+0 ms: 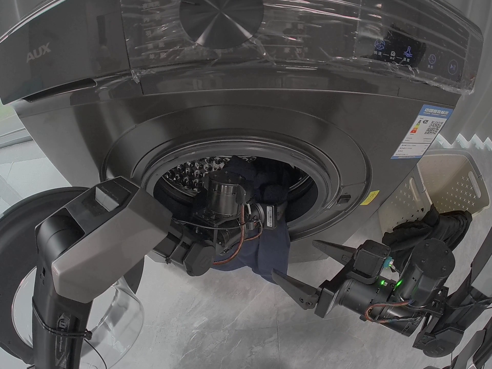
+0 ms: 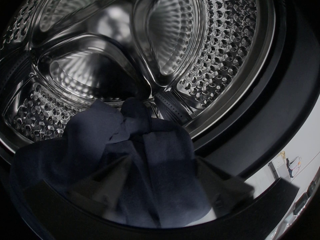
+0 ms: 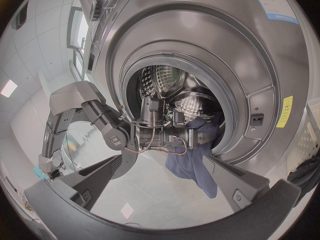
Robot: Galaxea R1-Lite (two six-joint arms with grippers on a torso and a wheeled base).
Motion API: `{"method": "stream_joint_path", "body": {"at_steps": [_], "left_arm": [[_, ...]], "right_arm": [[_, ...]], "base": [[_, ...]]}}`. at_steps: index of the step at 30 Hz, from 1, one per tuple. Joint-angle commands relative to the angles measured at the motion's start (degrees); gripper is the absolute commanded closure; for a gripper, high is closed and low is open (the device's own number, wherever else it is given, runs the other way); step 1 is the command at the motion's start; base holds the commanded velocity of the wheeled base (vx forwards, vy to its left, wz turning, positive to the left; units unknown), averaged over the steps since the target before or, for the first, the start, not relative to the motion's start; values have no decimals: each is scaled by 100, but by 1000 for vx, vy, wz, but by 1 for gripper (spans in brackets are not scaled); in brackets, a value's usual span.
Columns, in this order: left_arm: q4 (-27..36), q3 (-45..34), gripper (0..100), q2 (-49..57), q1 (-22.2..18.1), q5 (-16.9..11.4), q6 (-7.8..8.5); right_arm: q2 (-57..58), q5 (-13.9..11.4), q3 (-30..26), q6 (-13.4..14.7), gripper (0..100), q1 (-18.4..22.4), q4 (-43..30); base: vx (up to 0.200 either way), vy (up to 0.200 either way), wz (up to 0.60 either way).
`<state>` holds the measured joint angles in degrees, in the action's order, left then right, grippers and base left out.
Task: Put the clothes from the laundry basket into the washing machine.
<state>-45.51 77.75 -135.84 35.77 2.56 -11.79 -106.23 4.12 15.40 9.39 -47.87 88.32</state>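
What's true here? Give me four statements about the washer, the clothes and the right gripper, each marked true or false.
1. The door stands open. True.
2. The navy garment lies wholly inside the drum. False: part hangs out over the rim.
3. The right gripper has its fingers shut. False: they are open and empty.
4. Dark clothes lie in the basket. True.
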Motion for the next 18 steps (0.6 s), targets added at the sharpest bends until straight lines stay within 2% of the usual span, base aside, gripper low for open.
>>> {"method": "stream_joint_path", "body": {"at_steps": [1, 8, 15, 18], "left_arm": [[-2, 82, 100, -83, -26, 8, -8], [-72, 574, 100, -92, -184, 96, -52], [-72, 1972, 100, -391, -544, 737, -52], [-72, 2244, 100, -443, -544, 807, -104]], "right_arm": [[6, 1, 7, 2, 0, -3, 1], [-3, 1, 34, 2, 0, -3, 1], [-3, 1, 42, 2, 0, -3, 1], [-3, 1, 42, 2, 0, -3, 1]], "base": [[0, 0, 0], [0, 0, 0], [0, 0, 0], [0, 0, 0]]}}
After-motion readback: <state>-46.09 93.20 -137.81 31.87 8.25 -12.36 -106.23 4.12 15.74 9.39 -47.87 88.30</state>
